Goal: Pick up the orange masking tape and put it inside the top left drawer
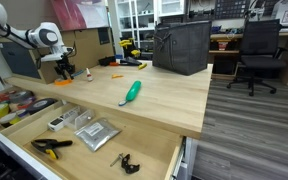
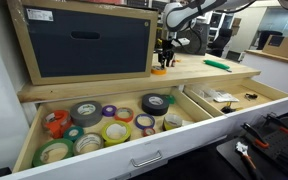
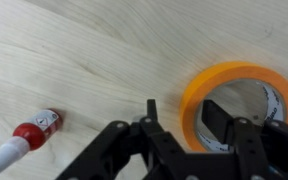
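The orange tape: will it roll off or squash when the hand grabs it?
Lying flat on the wooden table, the tape probably won't roll. It's a thin hollow ring, so likely light. Its wall looks stiff enough for the hand to pinch.

- Orange masking tape [image 3: 239,95]: in the wrist view, the near arc is hidden behind the gripper [image 3: 184,118]. The right rim touches the picture's edge.
- Gripper: only the fingers show, and the body is cut off at the bottom edge.
- Red-collared glue bottle: the white nozzle runs out at the lower left corner, and the lettering on the label is too blurred to read.
- Robot arm [image 1: 19,32]: cropped by the left edge in an exterior view.
- Top left drawer [image 1: 6,108]: cut by the left edge. The red, yellow and dark contents are rolls of tape.
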Controlling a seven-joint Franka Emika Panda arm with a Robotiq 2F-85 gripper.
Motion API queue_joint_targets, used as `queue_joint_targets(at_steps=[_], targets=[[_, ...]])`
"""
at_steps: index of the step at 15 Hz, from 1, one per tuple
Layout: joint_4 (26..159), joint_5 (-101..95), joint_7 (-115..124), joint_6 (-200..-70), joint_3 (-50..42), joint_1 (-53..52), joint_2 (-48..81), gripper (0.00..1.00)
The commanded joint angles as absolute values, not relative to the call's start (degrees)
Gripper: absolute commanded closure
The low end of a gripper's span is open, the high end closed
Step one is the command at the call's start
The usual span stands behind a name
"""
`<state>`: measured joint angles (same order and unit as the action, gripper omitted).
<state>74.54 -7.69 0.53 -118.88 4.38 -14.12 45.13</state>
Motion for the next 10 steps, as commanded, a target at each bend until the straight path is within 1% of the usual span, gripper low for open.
queue_joint_targets(at_steps=[1,3,4,8,9,10], targets=[[75.30,-8.39,1.83,-119.98,3.94,-14.75,44.18,0.79],[75.08,-8.10,1.63,-119.88,4.22,-14.78,43.93,0.95],[74.99,-8.09,1.59,-119.80,4.26,-14.84,43.83,0.99],[74.34,-7.62,1.73,-118.82,4.23,-14.50,43.67,1.00],[74.01,-7.50,1.69,-118.38,4.19,-14.30,43.66,0.74],[73.84,-7.66,1.41,-118.31,4.08,-14.16,43.61,0.73]])
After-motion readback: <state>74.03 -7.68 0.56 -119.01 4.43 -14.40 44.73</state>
